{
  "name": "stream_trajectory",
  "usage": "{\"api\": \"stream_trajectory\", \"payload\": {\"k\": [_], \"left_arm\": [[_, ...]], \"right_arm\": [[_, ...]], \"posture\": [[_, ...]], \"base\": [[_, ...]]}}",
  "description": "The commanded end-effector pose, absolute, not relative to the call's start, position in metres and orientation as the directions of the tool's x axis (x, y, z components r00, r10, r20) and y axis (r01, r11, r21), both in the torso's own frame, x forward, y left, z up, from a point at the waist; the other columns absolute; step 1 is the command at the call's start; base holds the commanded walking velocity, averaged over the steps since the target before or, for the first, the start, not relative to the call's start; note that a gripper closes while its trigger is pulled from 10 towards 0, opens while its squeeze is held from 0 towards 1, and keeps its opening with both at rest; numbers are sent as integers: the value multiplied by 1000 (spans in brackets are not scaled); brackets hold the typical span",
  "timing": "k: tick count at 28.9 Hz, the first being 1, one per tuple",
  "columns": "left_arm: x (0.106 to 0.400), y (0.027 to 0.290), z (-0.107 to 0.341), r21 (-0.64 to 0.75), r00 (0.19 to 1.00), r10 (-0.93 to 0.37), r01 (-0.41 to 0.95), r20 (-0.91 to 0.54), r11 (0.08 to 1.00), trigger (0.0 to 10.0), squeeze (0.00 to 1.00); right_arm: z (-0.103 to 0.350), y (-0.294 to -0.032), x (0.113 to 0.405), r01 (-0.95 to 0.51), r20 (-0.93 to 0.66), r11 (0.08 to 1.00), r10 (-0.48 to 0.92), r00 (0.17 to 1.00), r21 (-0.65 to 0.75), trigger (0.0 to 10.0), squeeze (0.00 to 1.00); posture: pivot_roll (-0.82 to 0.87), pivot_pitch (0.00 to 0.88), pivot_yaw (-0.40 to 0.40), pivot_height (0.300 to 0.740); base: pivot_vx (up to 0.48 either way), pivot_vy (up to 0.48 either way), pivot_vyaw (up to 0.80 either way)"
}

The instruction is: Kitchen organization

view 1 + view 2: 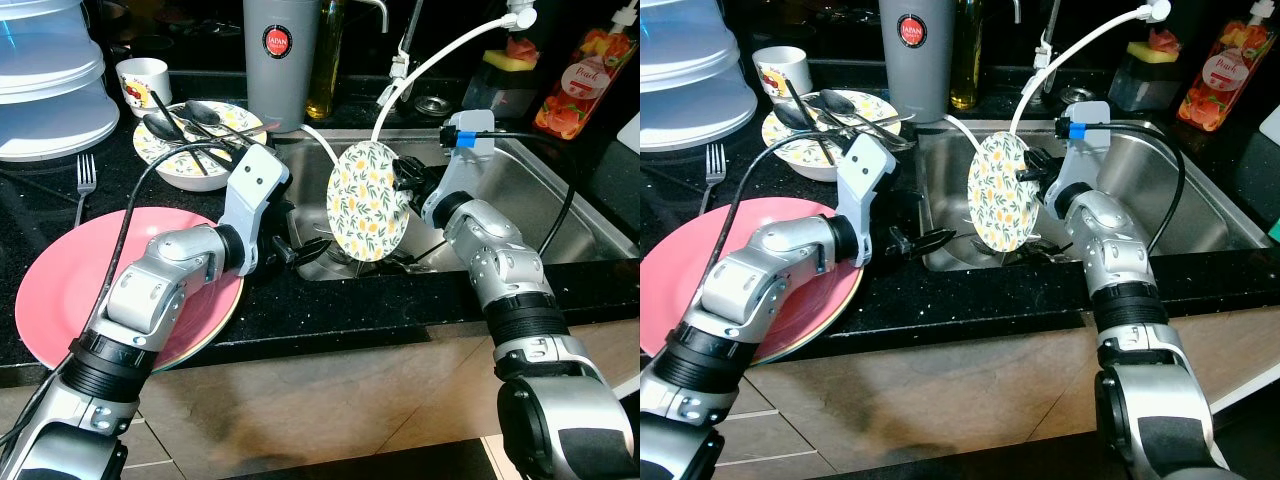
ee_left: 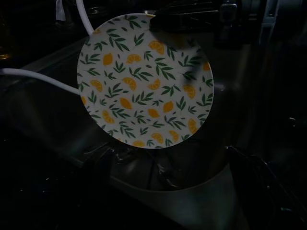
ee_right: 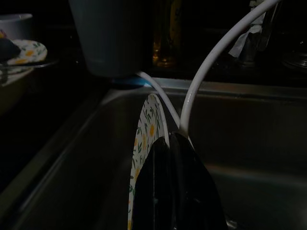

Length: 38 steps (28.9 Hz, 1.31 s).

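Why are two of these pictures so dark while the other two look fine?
Left and right eye views: bright and sharp, with glare on the steel sink. Left wrist view: dim, shaded inside the sink; the lemon-patterned plate stands out. Right wrist view: darkest, the right hand a black shape shut on the plate's rim, the white hose catching light.

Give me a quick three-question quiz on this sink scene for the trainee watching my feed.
1. True or false: the right hand holds the lemon-print plate on edge over the sink.
2. What lies across the patterned bowl behind the pink plate? A) black spoons B) a sponge C) a knife
3. Fill in: on the counter behind the pink plate lies a ___.

Key: 1 true; 2 A, black spoons; 3 fork. The left hand sits at the sink's edge.
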<state>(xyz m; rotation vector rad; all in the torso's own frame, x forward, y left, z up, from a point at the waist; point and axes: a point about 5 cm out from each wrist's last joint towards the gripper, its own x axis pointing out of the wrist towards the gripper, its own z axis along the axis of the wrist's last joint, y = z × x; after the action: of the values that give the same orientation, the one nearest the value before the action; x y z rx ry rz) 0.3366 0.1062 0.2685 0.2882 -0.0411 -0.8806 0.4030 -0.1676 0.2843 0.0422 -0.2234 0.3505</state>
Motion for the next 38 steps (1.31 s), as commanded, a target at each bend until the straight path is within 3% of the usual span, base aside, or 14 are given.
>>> {"api": "stream_trajectory", "payload": {"k": [1, 2, 6, 7, 8, 15, 18, 19, 25, 31, 35, 38], "left_arm": [[338, 110, 263, 281, 640, -760, 755, -115, 593, 10000, 0], [338, 110, 263, 282, 641, -759, 754, -116, 593, 10000, 0], [340, 112, 266, 287, 647, -756, 746, -98, 601, 10000, 0], [341, 112, 269, 287, 654, -753, 737, -75, 612, 10000, 0], [341, 112, 271, 286, 659, -750, 730, -59, 620, 10000, 0], [338, 123, 306, 176, 698, -697, 675, 164, 717, 10000, 0], [332, 128, 312, 107, 676, -706, 702, 212, 704, 10000, 0], [324, 136, 313, 59, 648, -727, 736, 228, 674, 10000, 43], [297, 168, 303, 11, 604, -775, 787, 185, 616, 10000, 0], [280, 213, 298, 97, 649, -760, 757, 0, 646, 10000, 0], [271, 226, 305, 118, 652, -758, 754, -18, 646, 10000, 0], [253, 233, 311, 102, 589, -807, 806, -36, 583, 10000, 0]], "right_arm": [[280, -173, 403, -333, 206, 943, 329, 922, -16, 10000, 580], [280, -173, 404, -333, 203, 943, 331, 922, -21, 10000, 1000], [279, -173, 404, -321, 198, 946, 322, 926, -33, 10000, 1000], [280, -175, 404, -309, 200, 950, 311, 929, -39, 10000, 631], [280, -175, 404, -301, 203, 953, 303, 931, -43, 10000, 0], [291, -179, 402, -299, 260, 954, 281, 924, 30, 10000, 0], [293, -179, 401, -320, 271, 945, 291, 918, 69, 10000, 0], [294, -179, 400, -344, 276, 933, 305, 912, 106, 10000, 0], [292, -172, 394, -467, 261, 856, 410, 874, 222, 10000, 0], [281, -143, 375, -701, 179, 668, 679, 712, 251, 10000, 0], [277, -133, 368, -745, 158, 620, 733, 662, 247, 10000, 0], [276, -129, 364, -765, 143, 592, 759, 635, 253, 10000, 0]], "posture": [[2, 156, -48, 740], [4, 156, -48, 740], [4, 151, -48, 740], [4, 151, -48, 740], [4, 151, -48, 740], [7, 142, -42, 740], [9, 139, -41, 740], [12, 138, -41, 740], [16, 135, -40, 740], [27, 139, -43, 740], [27, 139, -43, 740], [36, 152, -41, 740]], "base": [[0, 0, 0], [0, 0, 0], [0, 0, 0], [0, 0, 0], [0, 0, 0], [0, 0, 0], [0, 0, 0], [0, 0, 0], [0, 0, 0], [0, 0, 0], [0, 0, 0], [0, 0, 0]]}}
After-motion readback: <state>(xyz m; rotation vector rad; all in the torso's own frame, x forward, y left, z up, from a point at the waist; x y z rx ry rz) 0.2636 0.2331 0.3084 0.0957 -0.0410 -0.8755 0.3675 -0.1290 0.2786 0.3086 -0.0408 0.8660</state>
